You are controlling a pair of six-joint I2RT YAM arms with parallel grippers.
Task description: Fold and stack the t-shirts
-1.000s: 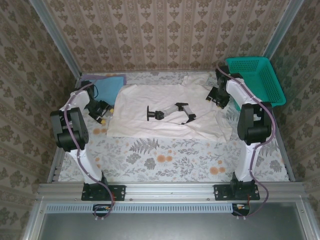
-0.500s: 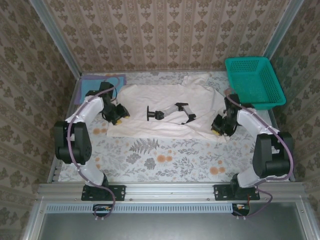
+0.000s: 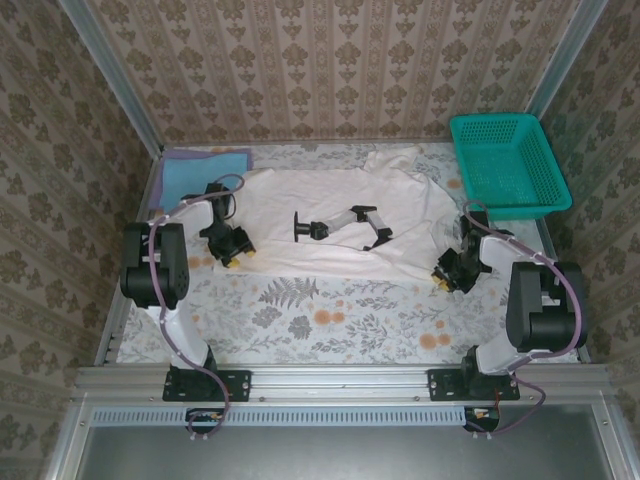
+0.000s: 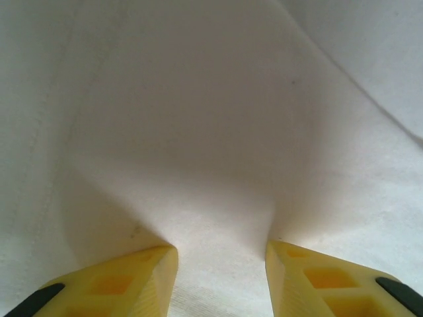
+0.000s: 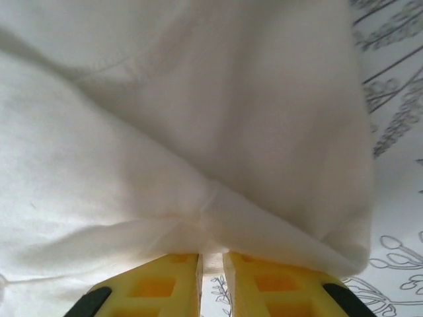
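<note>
The off-white t-shirt [image 3: 330, 222] lies spread flat mid-table, its small black print [image 3: 340, 225] facing up. My left gripper [image 3: 236, 252] is at its near left corner. In the left wrist view the yellow fingers [image 4: 125, 281] of that gripper [image 4: 221, 254] stand apart with the white cloth [image 4: 211, 132] lying flat beneath them. My right gripper [image 3: 446, 275] is at the near right corner. Seen from the right wrist, this gripper [image 5: 211, 256] is nearly closed on a thin hem of the shirt [image 5: 198, 119]. The light blue t-shirt [image 3: 195, 172] lies flat at the back left.
A teal mesh basket [image 3: 508, 165] stands at the back right corner. The floral tablecloth [image 3: 330, 315] is bare between the shirt and the arm bases. Metal rails and patterned walls close in the table on three sides.
Both grippers came forward along the shirt's sides to its near corners and went down to the cloth. The right one travelled from beside the basket.
</note>
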